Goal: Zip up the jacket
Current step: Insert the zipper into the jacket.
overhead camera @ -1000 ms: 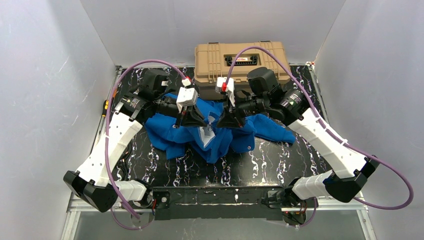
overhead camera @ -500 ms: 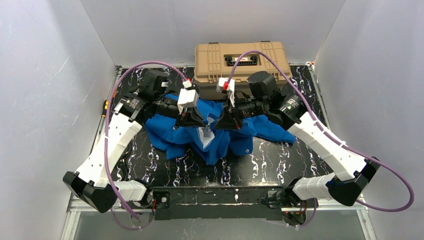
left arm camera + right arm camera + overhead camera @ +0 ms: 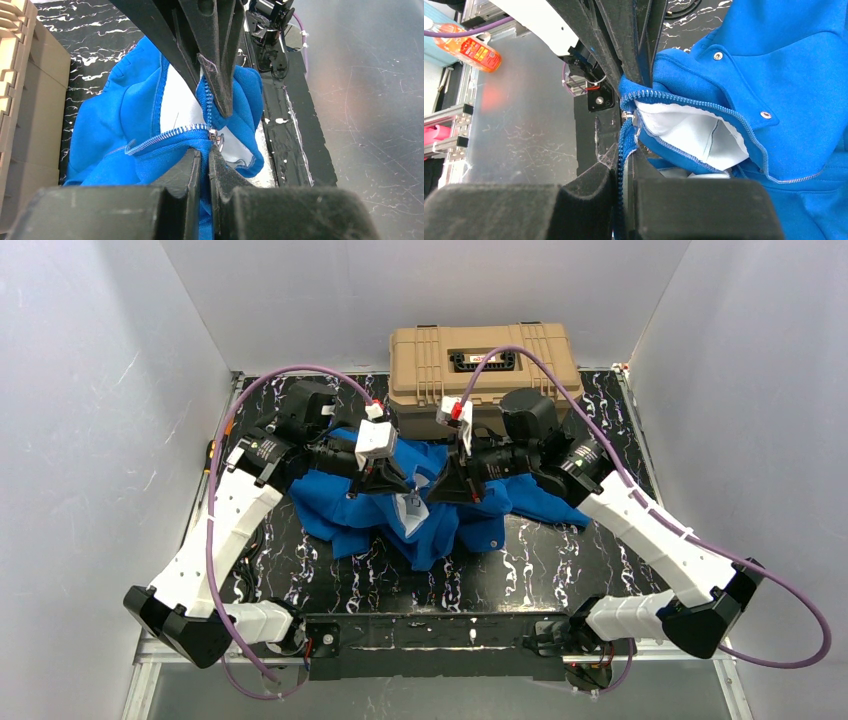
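The blue jacket [image 3: 340, 512] lies crumpled on the marbled black table [image 3: 540, 560], with its pale lining [image 3: 412, 512] showing at the middle. My left gripper [image 3: 402, 489] and right gripper [image 3: 432, 494] meet tip to tip over that spot. In the left wrist view my left gripper [image 3: 205, 152] is shut on the blue front edge just under the silver zipper slider [image 3: 216, 138]. In the right wrist view my right gripper [image 3: 624, 165] is shut on the blue zipper tape [image 3: 624, 145] just below the slider [image 3: 632, 119]. The zipper is open above it.
A tan hard case [image 3: 480, 362] stands at the back of the table, right behind the jacket. Purple cables [image 3: 290, 370] arc over both arms. White walls close in the left, right and back. An orange bottle [image 3: 469, 48] lies off the table's near edge.
The right arm's elbow has drifted outward and its gripper has edged slightly left and down. Both grippers keep their hold on the jacket; the left arm has barely moved.
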You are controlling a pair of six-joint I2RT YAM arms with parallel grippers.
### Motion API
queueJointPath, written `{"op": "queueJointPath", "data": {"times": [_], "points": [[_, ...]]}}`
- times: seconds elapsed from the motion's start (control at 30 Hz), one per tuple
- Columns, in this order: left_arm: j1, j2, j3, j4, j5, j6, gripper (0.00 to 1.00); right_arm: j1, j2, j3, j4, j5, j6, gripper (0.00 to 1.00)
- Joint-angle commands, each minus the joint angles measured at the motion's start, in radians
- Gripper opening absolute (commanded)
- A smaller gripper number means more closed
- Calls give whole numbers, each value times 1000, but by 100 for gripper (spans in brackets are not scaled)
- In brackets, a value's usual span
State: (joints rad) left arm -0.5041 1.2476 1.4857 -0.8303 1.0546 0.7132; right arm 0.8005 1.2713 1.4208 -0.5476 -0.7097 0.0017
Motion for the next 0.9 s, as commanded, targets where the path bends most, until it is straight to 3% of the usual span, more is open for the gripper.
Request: {"op": "queueJointPath", "data": {"times": [0.0, 0.2, 0.87], "points": [[-16, -21, 10, -31, 10, 20, 0, 2, -79, -28, 185, -6, 27, 1], [-18, -18, 19, -49, 19, 26, 0, 2, -142, -121, 338, -8, 12, 1], [-32, -5, 34, -92, 23, 56, 0, 0, -135, -128, 412, -65, -22, 1]]}}
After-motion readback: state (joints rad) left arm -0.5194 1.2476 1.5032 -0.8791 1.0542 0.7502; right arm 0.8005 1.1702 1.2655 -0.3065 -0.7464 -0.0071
